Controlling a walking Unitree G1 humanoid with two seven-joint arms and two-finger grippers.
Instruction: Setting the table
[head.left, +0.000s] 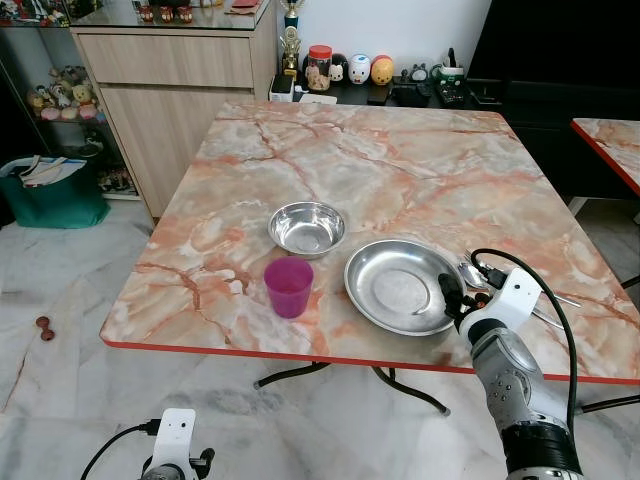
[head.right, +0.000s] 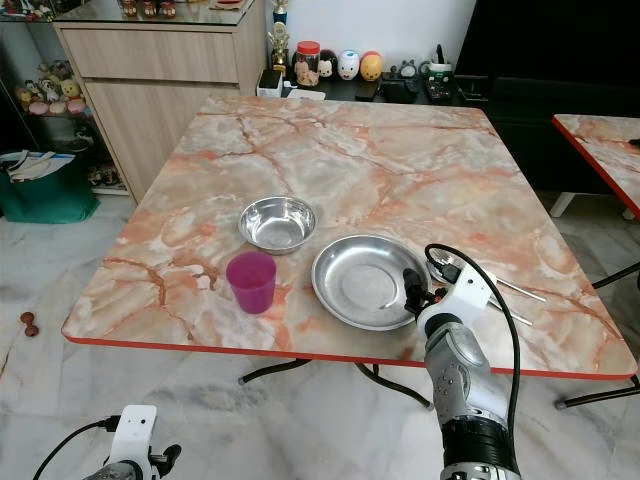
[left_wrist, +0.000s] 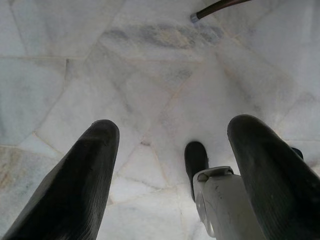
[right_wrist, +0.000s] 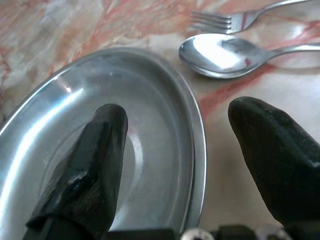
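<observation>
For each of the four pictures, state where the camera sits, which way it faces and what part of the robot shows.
Left and right eye: on the head, looking down at the table; right arm over the plate.
Left wrist: on the hanging left arm, facing the floor; left gripper open.
Right wrist: along the right gripper, open astride the plate rim.
Shared: plate, spoon.

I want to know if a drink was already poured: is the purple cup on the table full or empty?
Empty, it seems. The purple cup stands upright near the table front edge, and its inside shows only purple wall and bottom, no liquid surface.
</observation>
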